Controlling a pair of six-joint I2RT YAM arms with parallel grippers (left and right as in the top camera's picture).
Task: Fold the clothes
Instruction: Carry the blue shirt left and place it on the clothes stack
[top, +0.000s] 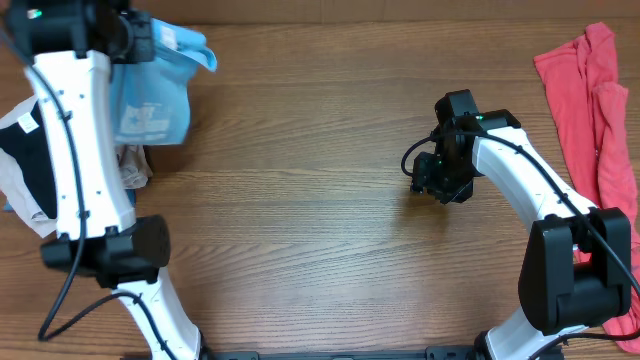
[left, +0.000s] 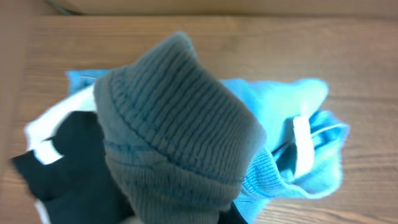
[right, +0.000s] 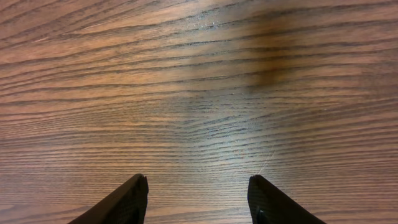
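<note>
Light-blue garment (left: 174, 137) crowds the left wrist view at the worktop's (top: 300, 150) left end; left tool (top: 128, 38) perhaps grips it, I cannot tell. Right tool (right: 198, 182) gapes open

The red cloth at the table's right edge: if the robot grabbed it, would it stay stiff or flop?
Probably floppy: the red cloth lies in soft wrinkles and folds, so it would likely sag from wherever it is pinched. It looks thin, so likely light. Pushed, it would probably bunch up on the wooden table rather than slide whole.
</note>
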